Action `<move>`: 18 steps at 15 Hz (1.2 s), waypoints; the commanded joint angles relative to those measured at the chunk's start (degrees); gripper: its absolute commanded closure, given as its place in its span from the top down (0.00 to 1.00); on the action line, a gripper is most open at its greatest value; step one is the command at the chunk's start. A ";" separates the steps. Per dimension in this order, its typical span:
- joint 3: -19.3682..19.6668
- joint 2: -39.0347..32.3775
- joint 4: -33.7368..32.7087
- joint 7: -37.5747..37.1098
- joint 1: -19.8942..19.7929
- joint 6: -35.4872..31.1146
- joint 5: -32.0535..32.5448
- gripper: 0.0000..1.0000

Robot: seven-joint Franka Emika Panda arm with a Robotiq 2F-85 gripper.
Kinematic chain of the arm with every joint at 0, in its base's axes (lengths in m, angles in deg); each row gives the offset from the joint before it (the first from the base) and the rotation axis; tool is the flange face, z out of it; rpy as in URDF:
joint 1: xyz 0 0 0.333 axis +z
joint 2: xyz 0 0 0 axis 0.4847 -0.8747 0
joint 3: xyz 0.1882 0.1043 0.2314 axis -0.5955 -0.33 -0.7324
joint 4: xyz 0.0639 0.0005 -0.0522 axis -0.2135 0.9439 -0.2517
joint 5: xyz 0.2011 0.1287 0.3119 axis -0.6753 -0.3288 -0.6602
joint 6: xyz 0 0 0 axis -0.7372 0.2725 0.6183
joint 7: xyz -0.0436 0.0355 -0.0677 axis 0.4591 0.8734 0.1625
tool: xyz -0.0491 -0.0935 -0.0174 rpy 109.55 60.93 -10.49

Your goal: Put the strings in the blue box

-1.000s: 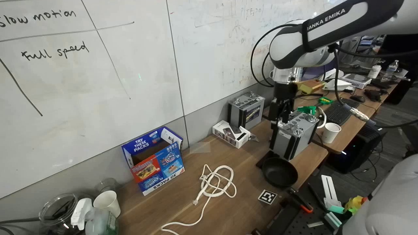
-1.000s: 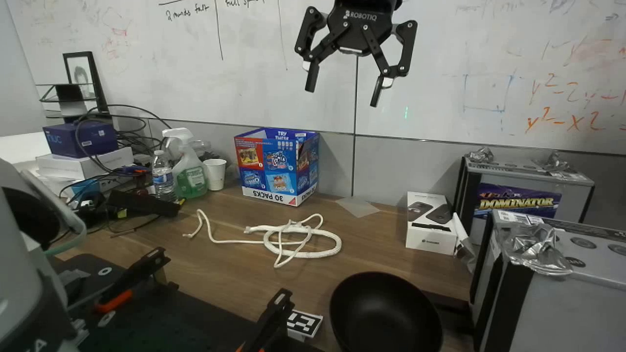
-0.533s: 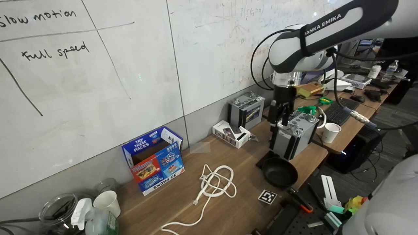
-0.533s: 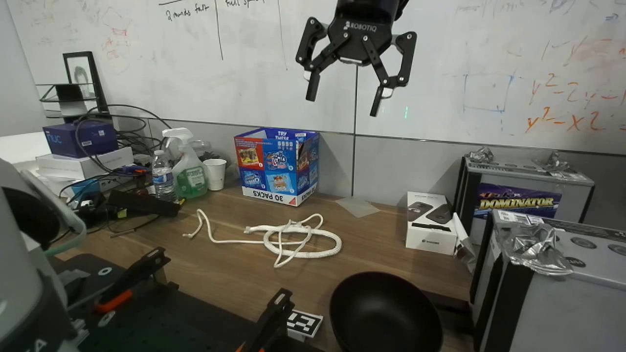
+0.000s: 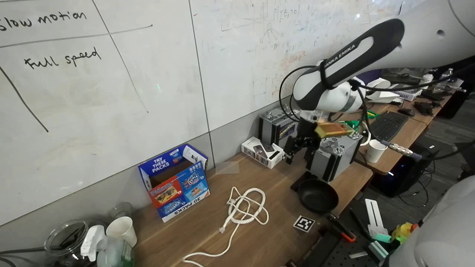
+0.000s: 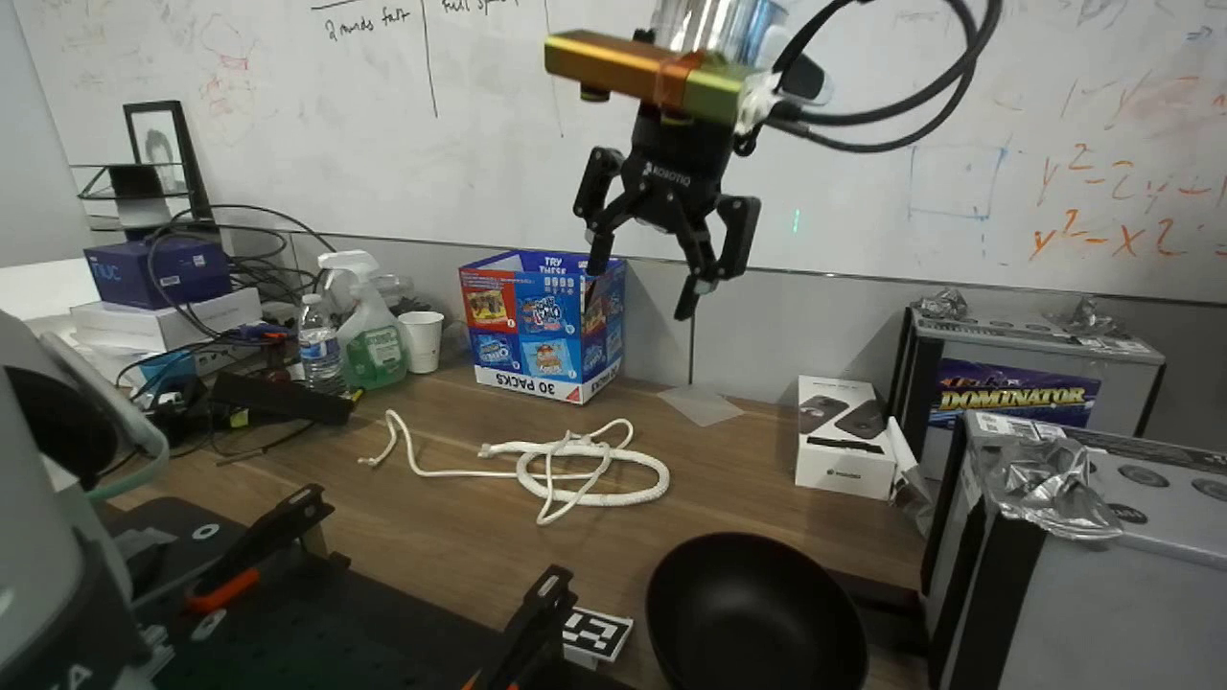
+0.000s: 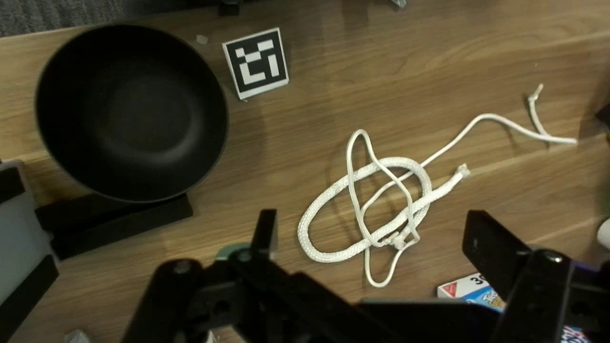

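Wrist view; one pincer [image 7: 372,231], wide; one tangle of strings [image 7: 395,222]; one blue box [image 7: 479,291]

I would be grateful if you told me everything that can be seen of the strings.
The strings look like white cord in two thicknesses: a thick, braided-looking one curls into an oval loop, one end sticking out; a thin one winds across it, with a small knot-like bunch, its long tail bending back near the tip. Slack and tangled, they lie on the wood-grained table, apart from the blue box; the robot's fingers hang clear of them.
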 commanded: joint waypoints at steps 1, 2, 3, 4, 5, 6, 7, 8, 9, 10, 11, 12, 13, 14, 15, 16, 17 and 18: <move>-3.72 -5.33 3.78 -5.39 1.69 -14.62 -9.01 1.00; -5.03 -7.69 4.60 -6.00 2.55 -19.64 -11.96 1.00; -6.20 -9.91 4.95 -6.22 3.25 -23.50 -14.56 1.00; -7.65 -12.80 4.94 -6.81 4.01 -27.46 -17.12 1.00; -8.14 -15.41 4.49 -7.15 5.48 -30.54 -19.74 1.00; -9.39 -18.56 3.22 -8.15 6.18 -32.94 -21.67 1.00; -10.35 -21.16 2.21 -8.80 6.84 -35.08 -23.50 1.00; -11.13 -24.45 0.44 -11.00 7.63 -36.60 -23.92 1.00; -11.47 -27.06 -0.97 -13.02 8.28 -37.56 -23.81 1.00; -11.51 -30.46 -3.02 -15.63 9.16 -38.43 -23.14 1.00; -11.32 -32.99 -4.59 -17.80 10.02 -38.77 -22.55 1.00; -10.49 -36.05 -6.86 -20.81 11.50 -38.82 -21.53 1.00; -10.02 -38.11 -8.64 -22.59 12.40 -38.38 -21.31 1.00; -9.49 -40.42 -10.64 -24.16 13.22 -37.55 -20.94 1.00; -11.62 -41.95 -12.09 -28.73 10.69 -37.17 -16.77 1.00; -10.95 -43.39 -13.96 -31.20 11.26 -35.86 -15.16 1.00; -10.97 -44.91 -15.37 -33.73 11.22 -35.55 -13.31 1.00; -11.02 -45.21 -16.64 -35.87 10.87 -34.59 -11.83 1.00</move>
